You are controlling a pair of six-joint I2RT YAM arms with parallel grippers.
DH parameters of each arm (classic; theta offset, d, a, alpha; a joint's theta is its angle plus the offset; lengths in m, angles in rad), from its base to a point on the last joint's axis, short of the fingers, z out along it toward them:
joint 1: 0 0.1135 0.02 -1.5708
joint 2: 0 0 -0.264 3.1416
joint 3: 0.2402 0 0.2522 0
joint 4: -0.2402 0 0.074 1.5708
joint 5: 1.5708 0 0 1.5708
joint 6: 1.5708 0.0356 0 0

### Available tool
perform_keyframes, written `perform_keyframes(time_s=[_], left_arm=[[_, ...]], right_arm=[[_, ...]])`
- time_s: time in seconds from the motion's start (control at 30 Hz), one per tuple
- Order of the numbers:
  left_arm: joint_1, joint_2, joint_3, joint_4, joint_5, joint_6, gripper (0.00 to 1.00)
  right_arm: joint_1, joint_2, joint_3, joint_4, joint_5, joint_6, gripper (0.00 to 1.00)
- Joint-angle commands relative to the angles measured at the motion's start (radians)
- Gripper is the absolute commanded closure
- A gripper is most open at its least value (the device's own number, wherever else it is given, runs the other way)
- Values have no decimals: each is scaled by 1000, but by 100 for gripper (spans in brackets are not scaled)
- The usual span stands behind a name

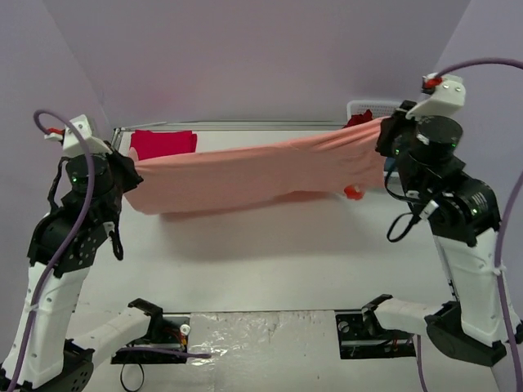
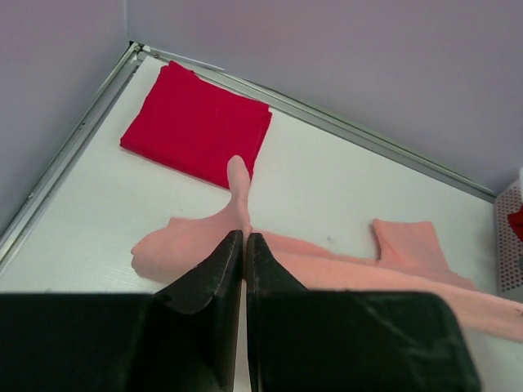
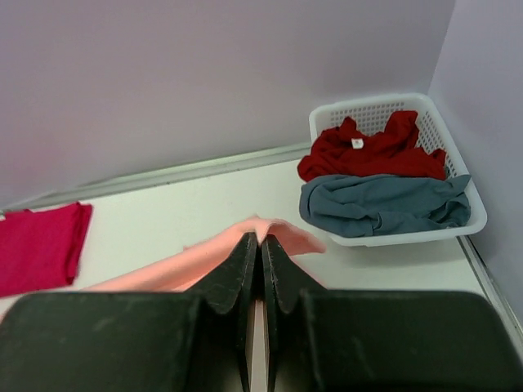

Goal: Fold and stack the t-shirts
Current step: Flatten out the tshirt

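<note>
From above, the salmon t-shirt is seen stretched between the arms, from just beside the basket across to the folded crimson t-shirt. In the left wrist view, the left gripper is pinched shut on the salmon end far from the basket. In the right wrist view, the right gripper is clamped on the end near the basket. The cloth should be lowered flat under even tension, so that no creases are laid in.

Rising from the table, my left arm and right arm match: white lower links, black joint housings, white camera caps with red knobs. A purple cable trails each. The left gripper has black wedge-shaped fingers.
</note>
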Motion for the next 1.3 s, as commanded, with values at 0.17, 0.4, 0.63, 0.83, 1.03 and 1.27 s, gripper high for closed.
perform_keyframes(time_s=[0.17, 0.4, 0.63, 0.83, 1.03, 1.27], left_arm=[[3, 22, 194, -97, 43, 2, 98], [3, 196, 358, -73, -15, 69, 98], [14, 443, 449, 30, -92, 128, 97], [59, 668, 372, 166, -164, 157, 97], [75, 941, 452, 179, -251, 221, 21], [55, 916, 432, 195, -287, 253, 12]], right_arm=[[-3, -7, 228, -82, 103, 15, 100], [-6, 228, 470, -65, 254, -84, 100], [-167, 519, 547, 38, 123, -123, 100], [-239, 777, 522, 148, 48, -115, 100], [-256, 1024, 619, 159, -60, -129, 9], [-241, 986, 550, 161, -89, -120, 0]])
